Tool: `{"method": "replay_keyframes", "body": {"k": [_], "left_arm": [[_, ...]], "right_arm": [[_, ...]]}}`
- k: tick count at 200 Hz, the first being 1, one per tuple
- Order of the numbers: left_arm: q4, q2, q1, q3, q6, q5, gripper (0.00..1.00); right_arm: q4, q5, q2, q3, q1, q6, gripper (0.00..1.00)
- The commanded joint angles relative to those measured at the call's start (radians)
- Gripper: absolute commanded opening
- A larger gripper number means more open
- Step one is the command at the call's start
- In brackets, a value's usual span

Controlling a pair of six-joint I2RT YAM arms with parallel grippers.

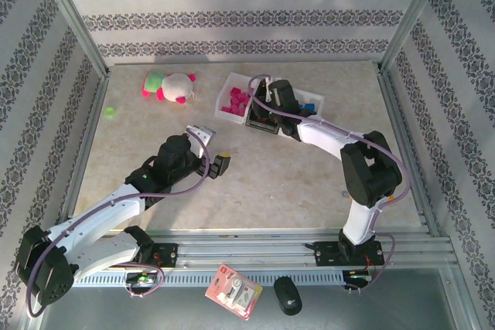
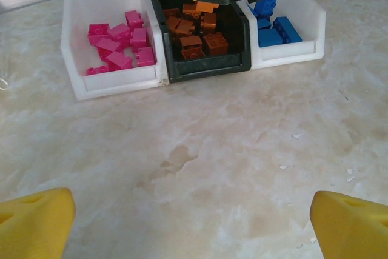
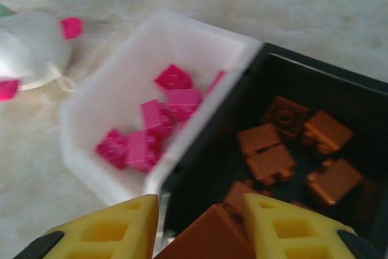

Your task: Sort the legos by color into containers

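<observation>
Three containers stand in a row at the back of the table. The left white tray holds magenta-pink legos. Orange-brown legos lie in the black tray, and blue legos in the right white tray. My right gripper hangs over the near corner of the black tray, with an orange-brown lego between its yellow fingers. My left gripper is wide open over bare table in front of the trays, with nothing between its fingers.
A pink-white plush toy lies at the back left, and a small light-green piece sits near the left wall. Metal frame posts and patterned walls close in the table. A packet and a black object lie below the arm bases.
</observation>
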Motion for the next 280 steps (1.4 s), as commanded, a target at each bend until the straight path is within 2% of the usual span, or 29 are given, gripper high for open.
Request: {"method": "replay_keyframes", "body": {"k": [1, 25, 35, 54, 88, 108, 137, 170, 204, 238, 280], "left_arm": [[0.09, 0.009, -0.014, 0.012, -0.019, 0.025, 0.99], [0.076, 0.015, -0.014, 0.015, -0.032, 0.016, 0.99], [0.063, 0.015, -0.013, 0.018, -0.045, 0.004, 0.99], [-0.026, 0.018, -0.01, 0.046, -0.075, -0.051, 0.99], [-0.209, 0.026, 0.037, 0.093, -0.112, -0.118, 0.99], [-0.322, 0.018, 0.101, 0.117, -0.168, -0.125, 0.99], [-0.507, 0.034, 0.267, 0.156, -0.265, -0.071, 1.0], [-0.663, 0.098, 0.419, 0.199, -0.309, -0.089, 1.0], [-0.736, 0.215, 0.46, 0.249, -0.251, -0.105, 0.95], [-0.76, 0.329, 0.477, 0.286, -0.204, -0.114, 0.88], [-0.753, 0.429, 0.49, 0.299, -0.197, -0.108, 0.83]], "right_arm": [[0.023, 0.025, 0.066, 0.02, -0.017, -0.043, 0.33], [0.022, 0.025, 0.106, 0.056, -0.03, -0.049, 0.36], [0.02, 0.028, 0.108, 0.063, -0.03, -0.051, 0.43], [0.022, 0.027, 0.08, 0.059, -0.028, -0.064, 0.62], [0.025, 0.018, -0.019, 0.013, -0.007, -0.096, 0.73], [0.025, -0.014, -0.091, -0.033, 0.019, -0.127, 0.76], [0.024, -0.076, -0.21, -0.115, 0.076, -0.196, 0.77], [0.0, -0.162, -0.323, -0.2, 0.173, -0.277, 0.78], [-0.044, -0.23, -0.388, -0.245, 0.273, -0.312, 0.78], [-0.075, -0.24, -0.392, -0.249, 0.364, -0.315, 0.78], [-0.08, -0.254, -0.367, -0.229, 0.409, -0.317, 0.78]]}}
